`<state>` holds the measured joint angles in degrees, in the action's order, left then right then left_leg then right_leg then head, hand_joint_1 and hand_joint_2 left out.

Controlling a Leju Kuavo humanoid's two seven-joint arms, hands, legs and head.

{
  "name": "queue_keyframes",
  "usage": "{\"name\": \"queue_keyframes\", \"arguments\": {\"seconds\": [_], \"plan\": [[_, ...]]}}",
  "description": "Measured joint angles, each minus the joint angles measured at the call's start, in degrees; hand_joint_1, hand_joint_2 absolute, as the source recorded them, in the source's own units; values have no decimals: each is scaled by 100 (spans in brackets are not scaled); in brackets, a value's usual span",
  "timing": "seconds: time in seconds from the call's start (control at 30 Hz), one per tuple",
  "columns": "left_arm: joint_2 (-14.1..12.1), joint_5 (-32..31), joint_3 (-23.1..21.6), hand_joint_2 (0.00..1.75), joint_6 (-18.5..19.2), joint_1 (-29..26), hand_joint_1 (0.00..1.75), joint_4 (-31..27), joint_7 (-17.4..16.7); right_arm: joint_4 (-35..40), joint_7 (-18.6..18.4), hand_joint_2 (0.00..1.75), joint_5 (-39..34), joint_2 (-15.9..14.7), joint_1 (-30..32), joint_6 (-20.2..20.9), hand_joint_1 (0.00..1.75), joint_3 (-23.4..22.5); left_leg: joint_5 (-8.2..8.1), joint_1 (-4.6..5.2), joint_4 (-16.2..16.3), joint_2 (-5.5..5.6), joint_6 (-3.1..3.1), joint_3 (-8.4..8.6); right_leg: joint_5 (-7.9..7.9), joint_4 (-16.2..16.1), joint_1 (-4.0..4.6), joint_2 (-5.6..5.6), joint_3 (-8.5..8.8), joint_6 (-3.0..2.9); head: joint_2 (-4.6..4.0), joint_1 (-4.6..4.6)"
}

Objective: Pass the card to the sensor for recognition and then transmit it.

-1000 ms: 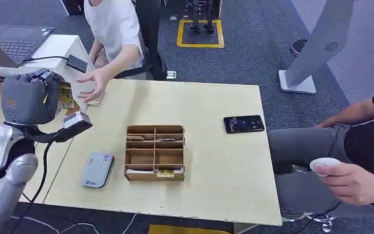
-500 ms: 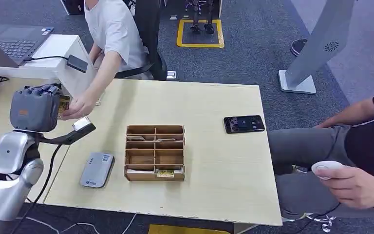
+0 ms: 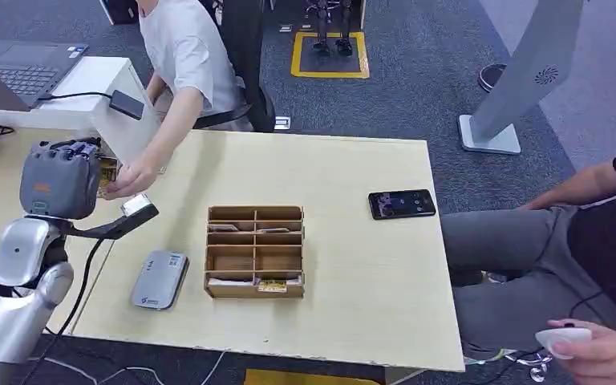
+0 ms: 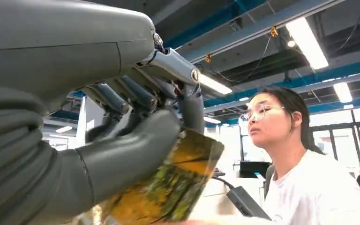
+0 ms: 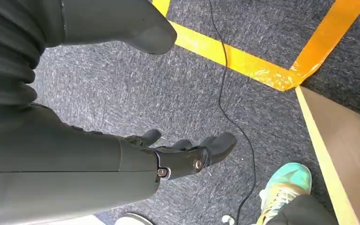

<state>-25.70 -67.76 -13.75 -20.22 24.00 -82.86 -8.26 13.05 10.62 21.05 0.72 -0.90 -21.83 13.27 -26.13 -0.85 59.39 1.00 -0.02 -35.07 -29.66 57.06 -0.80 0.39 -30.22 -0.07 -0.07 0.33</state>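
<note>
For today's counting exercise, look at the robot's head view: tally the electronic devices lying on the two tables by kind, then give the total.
Open grey laptop: 1
Black smartphone: 1, on the light wooden table
Black cabled hub: 1, on the white desk
Flat grey card-reader box with a blue label: 1
Total: 4

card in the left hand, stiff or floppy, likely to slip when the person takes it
The card looks flat and unbent in the left hand, so probably stiff. It seems thin and light. Its glossy face could slip, as the thumb holds one end.
</note>
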Motion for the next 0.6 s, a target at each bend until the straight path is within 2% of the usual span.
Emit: {"name": "queue_keyframes", "arguments": {"seconds": [0.17, 0.27, 0.37, 0.6], "plan": [[48, 105, 35, 175, -140, -17, 0, 7, 63, 0, 11, 175, -2, 2, 0, 0, 0, -24, 0, 0, 0, 0, 0, 0, 0, 0, 0, 0, 2, 0, 0, 0], [83, 339, 153, 175, -438, -172, 0, 2, 157, 0, 39, 175, -42, 2, 10, -39, 0, -53, 0, 1, 0, -2, 0, 2, 0, 1, -1, 5, 3, 0, 0, 0], [96, 221, 370, 175, -785, -459, 0, -2, 133, 0, 68, 175, -66, 2, 45, -79, 0, -74, 0, 0, 0, -5, -1, 0, 0, 0, -1, 8, -3, 0, 0, 0], [101, 199, 699, 175, -1040, -776, 0, -4, 52, -4, 76, 175, -68, 2, 68, -85, 0, -90, -1, 0, -2, -4, -1, -1, -1, 1, 1, 6, -1, -1, 0, 0]]}}
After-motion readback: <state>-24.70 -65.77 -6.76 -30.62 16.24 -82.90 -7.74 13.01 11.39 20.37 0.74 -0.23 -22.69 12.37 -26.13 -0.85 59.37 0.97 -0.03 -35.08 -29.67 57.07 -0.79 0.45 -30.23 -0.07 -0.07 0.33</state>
